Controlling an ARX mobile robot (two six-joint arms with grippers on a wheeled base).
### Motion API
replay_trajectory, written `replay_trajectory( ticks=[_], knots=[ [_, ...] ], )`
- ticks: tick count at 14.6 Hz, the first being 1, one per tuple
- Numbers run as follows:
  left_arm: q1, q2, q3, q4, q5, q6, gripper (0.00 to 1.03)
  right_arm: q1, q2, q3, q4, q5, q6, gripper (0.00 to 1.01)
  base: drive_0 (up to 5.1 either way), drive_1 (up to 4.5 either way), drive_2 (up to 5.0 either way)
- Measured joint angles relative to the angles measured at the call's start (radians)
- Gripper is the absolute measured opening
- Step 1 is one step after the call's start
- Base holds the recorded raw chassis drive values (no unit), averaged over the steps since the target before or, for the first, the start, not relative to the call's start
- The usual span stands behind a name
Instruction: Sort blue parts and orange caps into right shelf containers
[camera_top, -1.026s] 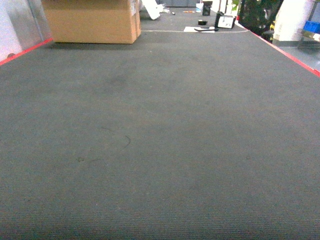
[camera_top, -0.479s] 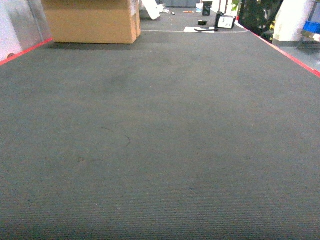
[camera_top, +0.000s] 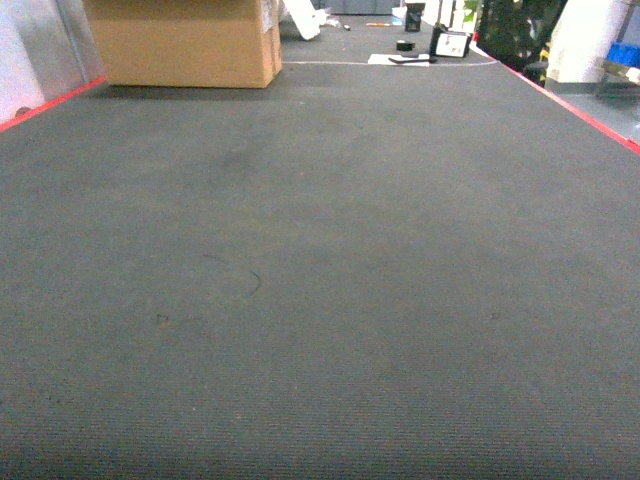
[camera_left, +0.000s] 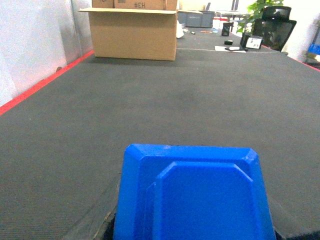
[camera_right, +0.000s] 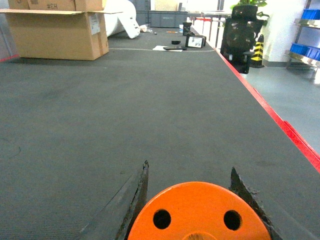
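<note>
- The head view showed a wide stretch of dark grey carpet (camera_top: 320, 300) edged by a red line (camera_top: 575, 105) on the right and another at the far left; neither arm appeared in it.
- A cardboard box (camera_top: 185, 42) stood at the far left end of the carpet, with small dark items (camera_top: 450, 42) scattered near the far right corner.
- In the left wrist view, a blue part (camera_left: 194, 195) with bevelled corners filled the lower middle of the frame, close to the camera.
- The left claw (camera_left: 192, 227) gripped that blue part; only dark finger edges showed at either side of it near the bottom.
- In the right wrist view, an orange cap (camera_right: 200, 212) with two round holes in its face sat at the bottom centre.
- The right claw (camera_right: 192, 205) held the cap between its dark fingers (camera_right: 137, 195), one at each side of it.
- A black chair (camera_right: 240, 37) and a striped cone (camera_right: 259, 47) stood beyond the red line, and blue bins (camera_right: 305, 49) rested on a shelf at the far right.
</note>
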Motion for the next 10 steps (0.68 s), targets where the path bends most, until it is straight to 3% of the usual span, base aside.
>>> replay_trajectory(
  ticks=[10],
  knots=[
    [0.0, 0.0, 0.0, 0.0, 0.0, 0.0, 0.44, 0.0, 0.0, 0.0, -0.001, 0.0, 0.0, 0.43, 0.0, 0.0, 0.0]
  ],
)
